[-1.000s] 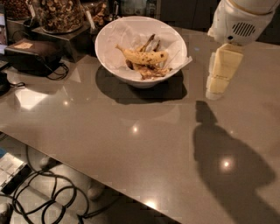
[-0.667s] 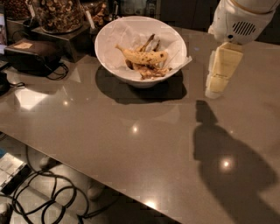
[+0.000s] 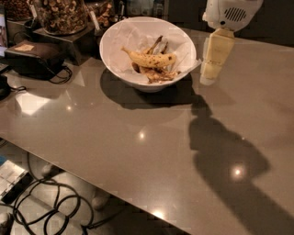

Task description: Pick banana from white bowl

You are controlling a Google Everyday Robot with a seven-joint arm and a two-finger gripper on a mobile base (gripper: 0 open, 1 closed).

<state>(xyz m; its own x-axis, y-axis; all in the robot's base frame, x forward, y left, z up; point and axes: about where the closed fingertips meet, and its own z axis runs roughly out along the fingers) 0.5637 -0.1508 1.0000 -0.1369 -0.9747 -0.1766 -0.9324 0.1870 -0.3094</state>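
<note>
Banana: the curved yellow banana with brown speckles (image 3: 154,59) lies across the middle of the round, deep white bowl (image 3: 104,49), on crinkled white paper, with its pointed stem to the left.
Bowl: it stands on the far part of the glossy grey-brown bench (image 3: 115,151).
Scraps: dark brown shrivelled peel scraps (image 3: 158,75) lie just near of the banana, touching it, and more stick up behind it.
Step in hand: the approach, as I judge it; the banana is not yet grasped or lifted.
Gripper place: the cream-coloured gripper (image 3: 209,75) hangs under its white wrist housing (image 3: 229,11), just right of the bowl's rim and outside it.
Gripper state: I cannot tell whether it is spread or pressed together. It holds nothing that shows, and its tip is well clear of the bench.
Next move: it probably needs to rise over the rim, shift left until it is above the banana, and come down across the fruit's thick middle.
Care: the scraps and loose paper lie close, so the grasp should take the banana alone.
Far left: a glass jar of brown nuts (image 3: 62,16) stands well apart from the gripper.
</note>
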